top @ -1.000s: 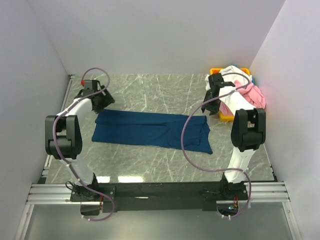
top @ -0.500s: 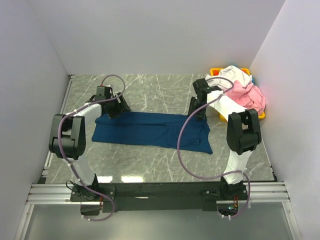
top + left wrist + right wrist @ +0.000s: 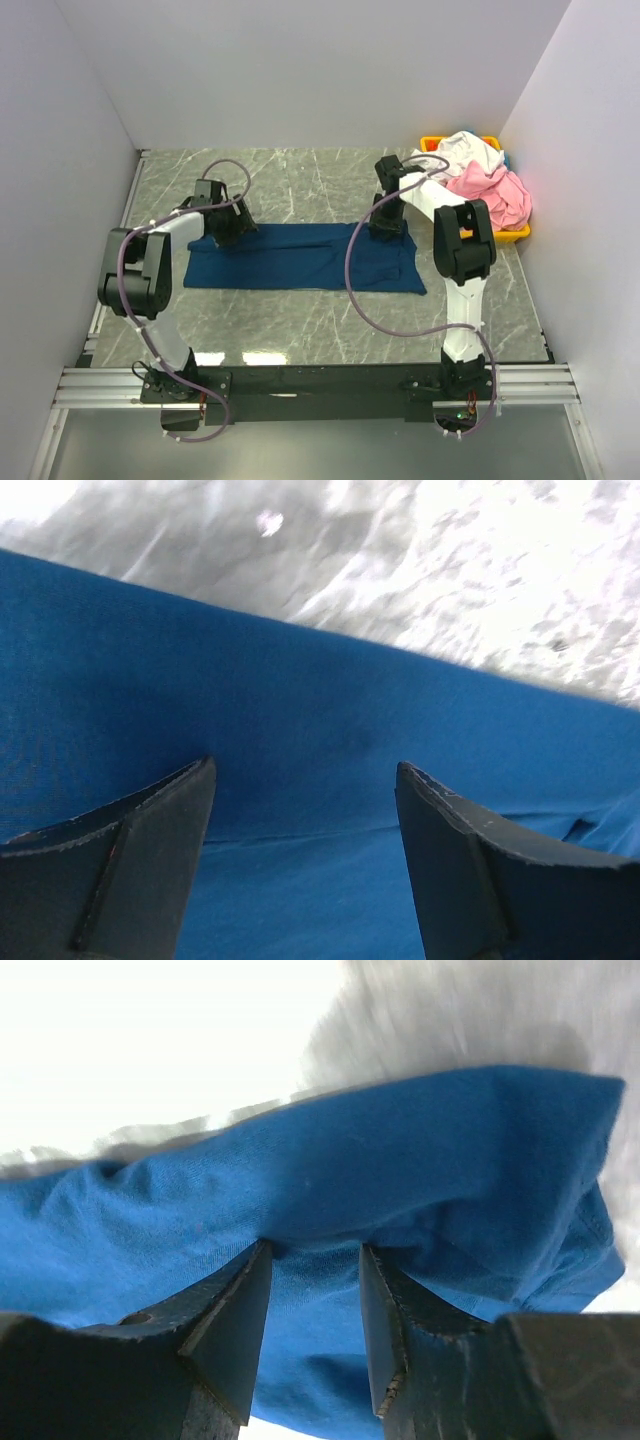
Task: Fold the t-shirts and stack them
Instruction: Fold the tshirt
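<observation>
The dark navy t-shirt (image 3: 300, 258) lies folded into a long strip across the middle of the table. My left gripper (image 3: 222, 232) is open and low over its far left edge; in the left wrist view the gripper (image 3: 305, 770) straddles flat blue cloth (image 3: 300, 680). My right gripper (image 3: 388, 225) is at the strip's far right edge; in the right wrist view the gripper (image 3: 315, 1250) has its jaws narrowly apart and pressed into the cloth (image 3: 420, 1150), with a ridge bunched at the tips. The pink t-shirt (image 3: 492, 190) and the white t-shirt (image 3: 468, 150) are heaped at the back right.
A yellow plastic bin (image 3: 432, 143) under the pink and white shirts stands in the back right corner against the wall. White walls close the table on three sides. Cables loop from both arms over the table.
Both grippers have moved inward and down onto the navy shirt's far edge. The right arm swung left, away from the bin. The shirt's right end has shifted slightly.
</observation>
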`<state>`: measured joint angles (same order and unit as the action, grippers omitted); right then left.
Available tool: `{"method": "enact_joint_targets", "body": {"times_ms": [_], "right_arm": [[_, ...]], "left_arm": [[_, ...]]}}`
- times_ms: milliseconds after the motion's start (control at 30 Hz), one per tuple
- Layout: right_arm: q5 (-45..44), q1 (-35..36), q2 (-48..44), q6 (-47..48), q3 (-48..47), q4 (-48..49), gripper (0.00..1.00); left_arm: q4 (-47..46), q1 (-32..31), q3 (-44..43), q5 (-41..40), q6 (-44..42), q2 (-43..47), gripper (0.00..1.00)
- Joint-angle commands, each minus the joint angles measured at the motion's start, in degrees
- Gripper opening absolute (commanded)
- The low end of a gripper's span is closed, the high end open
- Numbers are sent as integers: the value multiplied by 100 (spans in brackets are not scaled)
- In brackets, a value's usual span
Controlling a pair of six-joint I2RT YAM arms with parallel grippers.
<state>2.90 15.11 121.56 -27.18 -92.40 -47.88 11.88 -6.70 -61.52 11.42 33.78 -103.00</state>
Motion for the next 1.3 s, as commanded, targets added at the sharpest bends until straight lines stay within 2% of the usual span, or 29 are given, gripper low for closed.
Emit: {"method": "enact_joint_targets", "body": {"times_ms": [0,133,433,633,767,900,1267], "right_arm": [[-280,-52,544,-42,-611,-72,47],[-202,-52,474,55,-437,95,47],[97,-61,747,2,-1341,-433,47],[431,-53,1412,-51,-2867,-836,48],[642,-53,1669,-130,-3302,-890,48],[721,-61,1512,-139,-3153,-671,48],[520,-70,273,-103,-1457,-345,48]], "left_arm": [[517,37,341,-439,75,377,80],[552,28,798,-299,278,737,80],[913,37,1221,-97,235,1537,81],[1062,37,1089,62,155,1880,82],[983,37,984,-8,173,1924,82],[974,37,686,10,33,1757,82],[834,415,773,1,-179,1292,83]]}}
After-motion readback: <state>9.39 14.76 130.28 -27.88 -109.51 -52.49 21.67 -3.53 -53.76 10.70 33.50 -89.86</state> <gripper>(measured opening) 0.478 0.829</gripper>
